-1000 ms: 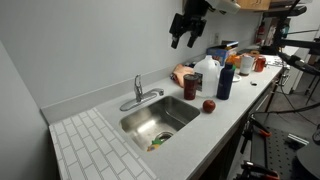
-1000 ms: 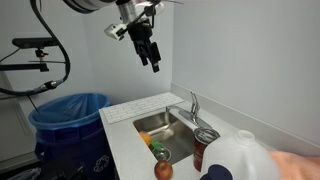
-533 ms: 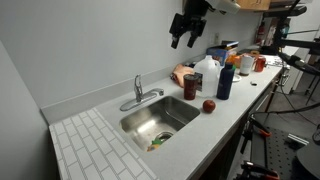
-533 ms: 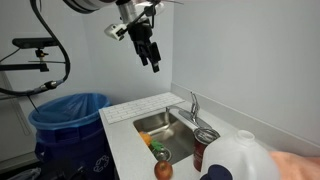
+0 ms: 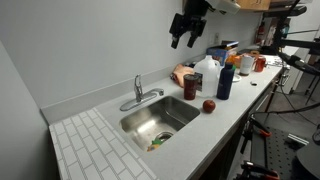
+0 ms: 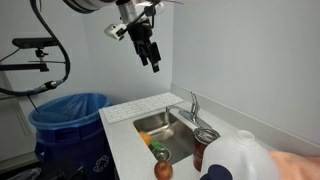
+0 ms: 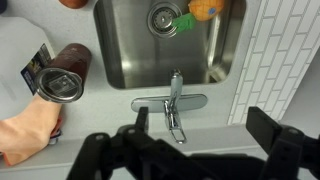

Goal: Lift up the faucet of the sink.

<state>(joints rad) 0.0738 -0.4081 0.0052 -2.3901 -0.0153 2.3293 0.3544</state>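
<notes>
Wrist view looks straight down on the faucet (image 7: 174, 100). Its flat base plate sits on the white bench (image 7: 110, 105) just behind the sink (image 7: 120, 45), with the spout reaching toward the basin and the thin lever pointing the opposite way. The claw (image 7: 205, 128) hangs above it with its 2 fingers spread apart, gripping nothing. Both exterior views show it high in the air, well apart from the faucet. Inside the basin, a green object (image 7: 185, 22) and an orange one (image 7: 206, 8) lie beside the round drain (image 7: 163, 17). A dark can (image 7: 65, 78) stands on the bench next to the sink, near a peach cloth (image 7: 30, 125). In an exterior view, a red apple (image 5: 209, 105) rests close to the basin's corner.
</notes>
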